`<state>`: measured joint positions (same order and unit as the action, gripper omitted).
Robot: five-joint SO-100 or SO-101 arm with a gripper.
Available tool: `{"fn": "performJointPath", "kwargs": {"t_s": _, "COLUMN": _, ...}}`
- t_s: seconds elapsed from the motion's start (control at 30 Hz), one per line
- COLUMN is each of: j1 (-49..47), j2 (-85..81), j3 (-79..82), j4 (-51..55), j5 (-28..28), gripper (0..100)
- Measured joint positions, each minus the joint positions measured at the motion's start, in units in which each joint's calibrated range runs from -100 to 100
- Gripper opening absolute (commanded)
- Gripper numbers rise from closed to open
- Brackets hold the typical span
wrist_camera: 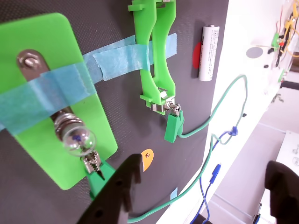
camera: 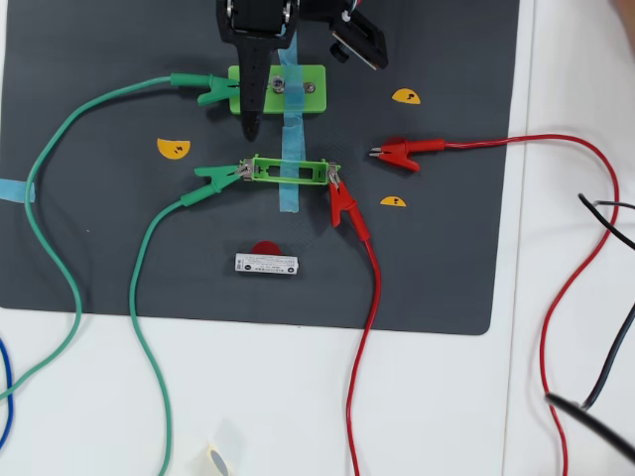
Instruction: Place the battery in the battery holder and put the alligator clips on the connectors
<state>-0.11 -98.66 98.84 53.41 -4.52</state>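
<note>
1. Tool (camera: 298, 94) open and empty at 12 o'clock of the mat (camera: 466, 248) in the overhead view, fingers spread wide over the bulb block (camera: 313, 87).
2. Battery (camera: 266, 264) lying flat on the mat at 6 o'clock of the holder (camera: 293, 172), apart from it, touching a red dot (camera: 264, 248).
3. Holder empty, pinned mid-mat by a strip of blue tape (camera: 289, 198).
4. Green clip (camera: 216, 178) biting the holder's tab at 9 o'clock; red clip (camera: 342, 206) on the tab at 3 o'clock, body trailing toward 5 o'clock.
5. Second green clip (camera: 203, 89) at 9 o'clock of the bulb block, jaws at its edge.
6. Second red clip (camera: 397, 154) loose on the mat at 2 o'clock of the holder, touching nothing.
7. Wrist view: bulb (wrist_camera: 78, 139) taped onto the block, green clip gripping its lower contact; black fingers (wrist_camera: 117, 191) along the bottom edge, gap wide.
8. Mat resting on a white surface (camera: 298, 397), wires trailing off toward 6 o'clock.
</note>
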Motion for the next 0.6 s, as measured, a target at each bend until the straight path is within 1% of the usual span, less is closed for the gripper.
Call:
{"fn": "performJointPath", "kwargs": {"t_s": 0.3, "j1": 0.0, "j2": 0.0, "j3": 0.0, "j4": 0.0, "j5": 0.0, "gripper": 26}}
{"fn": "performJointPath", "kwargs": {"t_s": 0.4, "j1": -0.1, "j2": 0.0, "j3": 0.0, "j4": -2.7, "j5": 1.3, "gripper": 26}}
{"fn": "performJointPath", "kwargs": {"t_s": 0.43, "j1": 0.0, "j2": 1.0, "j3": -0.6, "j4": -5.2, "j5": 2.4, "gripper": 26}}
{"fn": "performJointPath", "kwargs": {"t_s": 0.47, "j1": 0.0, "j2": 2.5, "j3": -2.0, "j4": -6.9, "j5": 3.1, "gripper": 26}}
{"fn": "performJointPath", "kwargs": {"t_s": 0.53, "j1": -1.3, "j2": 11.0, "j3": -6.0, "j4": -10.2, "j5": 3.4, "gripper": 26}}
{"fn": "performJointPath", "kwargs": {"t_s": 0.6, "j1": -7.4, "j2": 26.5, "j3": -19.5, "j4": -15.0, "j5": 3.4, "gripper": 26}}
